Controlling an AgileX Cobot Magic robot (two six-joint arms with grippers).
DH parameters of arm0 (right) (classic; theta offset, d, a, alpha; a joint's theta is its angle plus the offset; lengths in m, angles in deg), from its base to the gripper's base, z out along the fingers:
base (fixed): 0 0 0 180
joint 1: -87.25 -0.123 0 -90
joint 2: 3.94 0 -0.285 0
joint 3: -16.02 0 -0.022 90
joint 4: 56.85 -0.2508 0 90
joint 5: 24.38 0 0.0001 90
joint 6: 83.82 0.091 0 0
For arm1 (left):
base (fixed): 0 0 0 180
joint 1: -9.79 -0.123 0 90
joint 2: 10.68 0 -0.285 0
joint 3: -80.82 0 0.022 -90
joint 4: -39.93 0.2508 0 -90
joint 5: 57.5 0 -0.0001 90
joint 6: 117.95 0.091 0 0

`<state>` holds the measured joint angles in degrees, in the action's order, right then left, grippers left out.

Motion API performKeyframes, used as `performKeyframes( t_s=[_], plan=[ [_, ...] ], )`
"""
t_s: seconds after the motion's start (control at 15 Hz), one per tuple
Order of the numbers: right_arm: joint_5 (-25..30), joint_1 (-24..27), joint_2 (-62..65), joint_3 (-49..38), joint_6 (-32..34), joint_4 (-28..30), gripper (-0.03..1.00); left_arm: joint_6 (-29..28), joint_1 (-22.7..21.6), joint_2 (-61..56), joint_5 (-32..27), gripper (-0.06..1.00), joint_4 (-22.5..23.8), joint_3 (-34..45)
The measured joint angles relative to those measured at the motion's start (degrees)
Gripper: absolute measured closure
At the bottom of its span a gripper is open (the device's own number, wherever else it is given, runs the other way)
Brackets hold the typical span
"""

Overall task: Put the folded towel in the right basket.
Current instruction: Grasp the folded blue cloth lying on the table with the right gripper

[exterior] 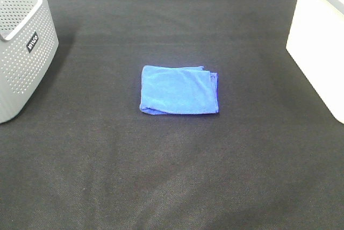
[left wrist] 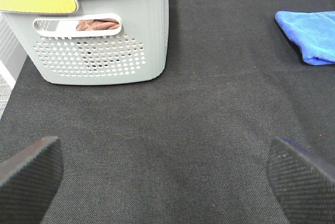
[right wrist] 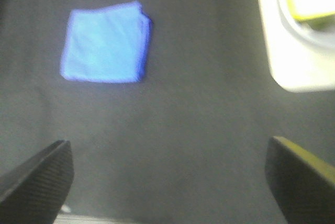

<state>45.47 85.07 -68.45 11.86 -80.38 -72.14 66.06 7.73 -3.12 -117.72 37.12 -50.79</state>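
A folded blue towel [exterior: 179, 90] lies flat in the middle of the black table. It also shows in the left wrist view [left wrist: 313, 41] and the right wrist view [right wrist: 106, 43]. The right basket [exterior: 320, 42] is white and stands at the table's right edge; its corner shows in the right wrist view [right wrist: 293, 51]. Neither arm shows in the exterior high view. My left gripper [left wrist: 165, 174] is open and empty over bare table, well short of the towel. My right gripper [right wrist: 170, 179] is open and empty, above the table between towel and basket.
A grey perforated basket [exterior: 21, 42] stands at the table's left edge. In the left wrist view this grey basket [left wrist: 99, 51] holds a brown cloth [left wrist: 97, 24]. The black table cloth [exterior: 177, 176] covers the whole surface.
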Motion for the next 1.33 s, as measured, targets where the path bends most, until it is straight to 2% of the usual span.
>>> performKeyframes(
  t_s=[0.2,0.4,0.53,0.6,0.67,0.73,0.87,1.0,1.2,1.33],
  plan=[
    [-0.17,0.0,-10.83,7.33,-2.58,-2.12,0.01,0.0,0.0,0.0,0.0,-0.05,0.0,0.0],
    [-0.34,-0.8,-19.08,8.88,-5.61,-6.02,0.01,0.0,0.0,0.0,0.0,-0.05,0.0,0.0],
    [-3.78,-5.84,-25.73,8.94,-6.02,-6.07,0.01,0.0,0.0,0.0,0.0,-0.05,0.0,0.0],
    [-3.78,-5.84,-25.73,8.94,-6.02,-6.07,0.01,0.0,0.0,0.0,0.0,-0.05,0.0,0.0],
    [-9.34,-11.52,-34.09,8.94,-6.02,-7.96,0.01,0.0,0.0,0.0,0.0,-0.05,0.0,0.0],
    [-12.09,-13.12,-40.45,9.05,-6.47,-11.46,0.01,0.0,0.0,0.0,0.0,-0.05,0.0,0.0],
    [-13.58,-13.18,-49.39,11.17,-8.14,-14.61,0.01,0.0,0.0,0.0,0.0,-0.05,0.0,0.0],
    [-13.64,-13.18,-51.68,12.15,-8.42,-15.18,0.01,0.0,0.0,0.0,0.0,-0.05,0.0,0.0],
    [-14.21,-13.18,-65.66,22.86,-10.77,-16.79,0.01,0.0,0.0,0.0,0.0,-0.05,0.0,0.0],
    [-14.09,-13.18,-70.7,26.64,-11.75,-16.96,0.01,0.0,0.0,0.0,0.0,-0.05,0.0,0.0]
  ],
)
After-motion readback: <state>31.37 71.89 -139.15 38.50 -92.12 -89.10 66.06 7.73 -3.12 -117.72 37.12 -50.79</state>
